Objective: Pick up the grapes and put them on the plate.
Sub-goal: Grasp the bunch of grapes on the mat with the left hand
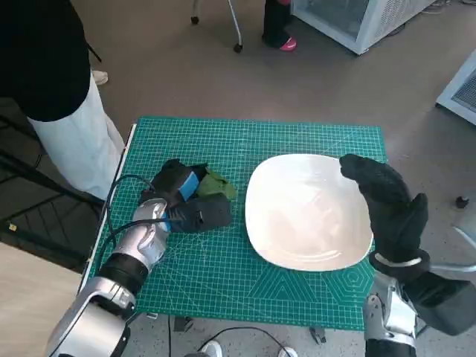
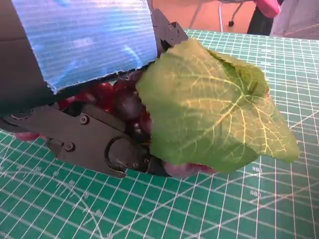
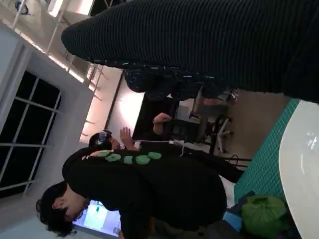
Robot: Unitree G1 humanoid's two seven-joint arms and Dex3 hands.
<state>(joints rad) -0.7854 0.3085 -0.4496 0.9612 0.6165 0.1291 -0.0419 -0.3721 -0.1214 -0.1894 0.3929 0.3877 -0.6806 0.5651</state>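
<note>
Left of the plate (image 1: 309,212), the left robot hand (image 1: 186,201) apparently grips the grapes (image 2: 117,99), leaf toward the plate. Over the plate's right edge, the right robot hand (image 1: 387,201) hovers, holding nothing.

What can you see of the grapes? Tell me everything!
The grapes are a bunch of dark red, shiny round berries, mostly hidden. A big green leaf with pale veins covers them on one side, and the left hand closes over them from the other, its fingers wrapped around the bunch. They sit low over the green cutting mat, beside the white plate but not on it. Whether they touch the mat cannot be told.
</note>
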